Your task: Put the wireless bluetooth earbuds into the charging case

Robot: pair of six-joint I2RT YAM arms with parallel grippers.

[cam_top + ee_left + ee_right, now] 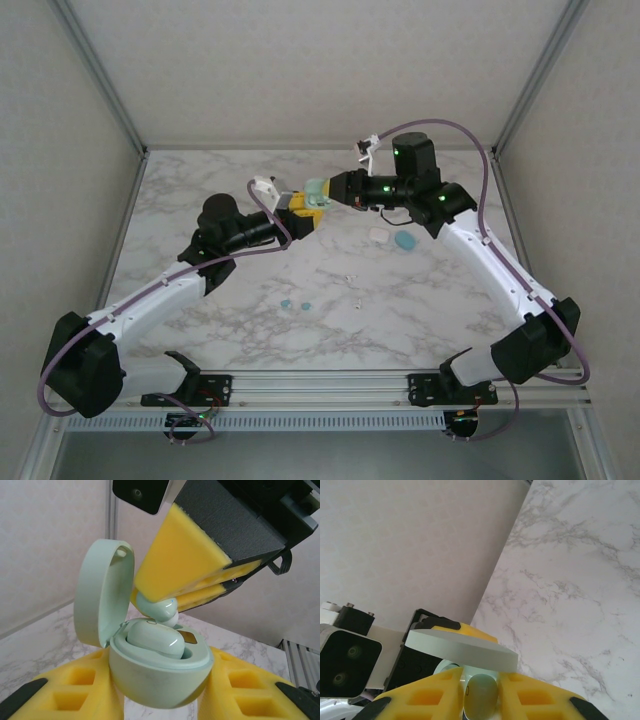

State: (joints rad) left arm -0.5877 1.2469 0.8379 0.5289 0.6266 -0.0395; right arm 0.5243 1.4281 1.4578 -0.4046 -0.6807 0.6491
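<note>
Earbud (159, 611), tiny, light and likely slippery, is pinched at its sides in the right gripper (480, 679) just above the open case (155, 677), which the left gripper (305, 208) clamps by its base.

1. The pale green case (157, 680) sits clamped between the yellow pads (75, 680) of the left gripper (160, 692).
2. Its lid (100, 600) stands open, hinged on the case's left side.
3. One earbud (152, 639) lies seated inside the case.
4. Just above the case, the right gripper (154, 599) pinches a second earbud (160, 611); whether it touches the seated one is unclear.
5. The marble table (45, 640) lies behind the case.
</note>
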